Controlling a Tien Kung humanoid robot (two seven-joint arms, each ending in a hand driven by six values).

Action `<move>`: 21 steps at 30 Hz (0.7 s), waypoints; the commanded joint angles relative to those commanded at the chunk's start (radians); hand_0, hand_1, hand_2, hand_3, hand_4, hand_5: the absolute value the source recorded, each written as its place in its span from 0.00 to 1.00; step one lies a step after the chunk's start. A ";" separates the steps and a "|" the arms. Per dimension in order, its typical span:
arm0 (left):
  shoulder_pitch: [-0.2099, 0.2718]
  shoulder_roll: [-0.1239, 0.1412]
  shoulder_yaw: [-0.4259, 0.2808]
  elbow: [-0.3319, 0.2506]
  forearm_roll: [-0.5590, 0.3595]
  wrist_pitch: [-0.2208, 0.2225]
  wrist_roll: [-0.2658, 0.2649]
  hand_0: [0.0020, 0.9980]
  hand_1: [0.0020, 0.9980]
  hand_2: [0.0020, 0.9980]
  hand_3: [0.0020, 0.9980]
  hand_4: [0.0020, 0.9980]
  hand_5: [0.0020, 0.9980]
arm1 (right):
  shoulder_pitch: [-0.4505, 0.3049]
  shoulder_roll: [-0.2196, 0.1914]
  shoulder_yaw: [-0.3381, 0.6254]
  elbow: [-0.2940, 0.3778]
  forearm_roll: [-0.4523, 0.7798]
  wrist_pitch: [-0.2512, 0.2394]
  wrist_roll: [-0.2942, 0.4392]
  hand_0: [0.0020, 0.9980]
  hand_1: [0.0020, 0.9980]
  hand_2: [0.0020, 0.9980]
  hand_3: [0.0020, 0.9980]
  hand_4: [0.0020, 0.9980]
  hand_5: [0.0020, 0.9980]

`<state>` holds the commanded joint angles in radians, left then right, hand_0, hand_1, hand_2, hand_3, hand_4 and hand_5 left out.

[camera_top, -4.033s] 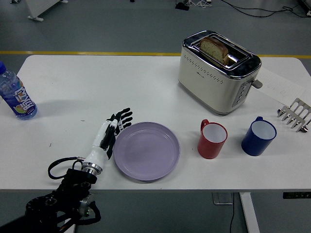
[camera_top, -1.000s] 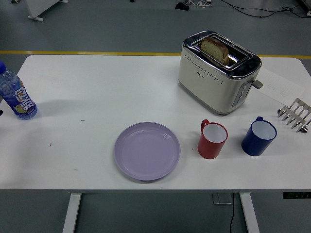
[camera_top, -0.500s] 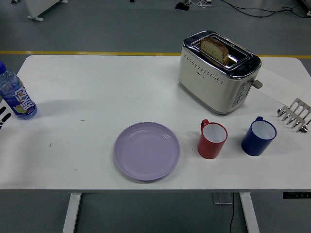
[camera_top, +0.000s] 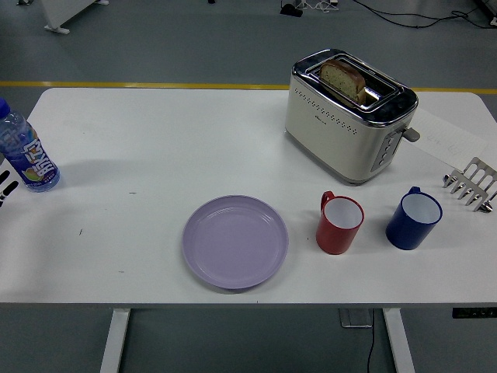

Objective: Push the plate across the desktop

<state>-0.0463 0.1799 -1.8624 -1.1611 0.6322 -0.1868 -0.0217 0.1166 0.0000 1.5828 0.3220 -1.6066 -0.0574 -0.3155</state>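
A round lilac plate [camera_top: 235, 242] lies flat on the white table [camera_top: 155, 140], near the front edge and a little left of centre. Nothing touches it. Of my left hand [camera_top: 6, 186] only the black and white fingertips show, at the picture's left edge just below a water bottle [camera_top: 23, 151]. They are stretched out, slightly apart and hold nothing. The hand is far to the left of the plate. My right hand is not in view.
A red mug [camera_top: 339, 224] stands just right of the plate, with a blue mug [camera_top: 414, 218] beyond it. A cream toaster [camera_top: 349, 116] holding bread stands at the back right. A metal rack [camera_top: 470, 183] and paper [camera_top: 450, 140] lie at the right edge.
Four seconds ago my left hand lay beside the plate's left rim; it has since pulled away. Its fingertips are now almost still at the left edge. The plate has not moved.
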 joint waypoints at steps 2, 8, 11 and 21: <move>-0.001 -0.002 0.000 0.001 0.000 0.002 0.000 0.56 0.67 0.67 0.65 0.52 1.00 | 0.001 0.000 0.000 0.000 -0.001 0.000 0.000 0.58 0.55 0.61 0.62 0.15 0.63; -0.007 -0.004 0.000 0.003 -0.001 0.004 -0.001 0.55 0.67 0.67 0.65 0.52 1.00 | 0.005 0.000 -0.002 -0.001 0.006 -0.003 0.002 0.58 0.55 0.61 0.62 0.15 0.63; -0.005 -0.006 -0.002 -0.001 -0.001 0.003 -0.001 0.55 0.67 0.67 0.65 0.52 1.00 | 0.007 0.000 0.004 -0.001 -0.003 -0.002 0.000 0.58 0.55 0.61 0.62 0.15 0.63; 0.005 -0.001 -0.008 -0.019 0.001 0.002 -0.006 0.55 0.67 0.67 0.65 0.53 1.00 | 0.006 0.000 0.004 -0.002 -0.007 -0.001 0.003 0.58 0.55 0.61 0.62 0.15 0.63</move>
<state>-0.0412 0.1786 -1.8706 -1.1803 0.6335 -0.1845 -0.0276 0.1226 0.0000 1.5871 0.3204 -1.6134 -0.0584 -0.3126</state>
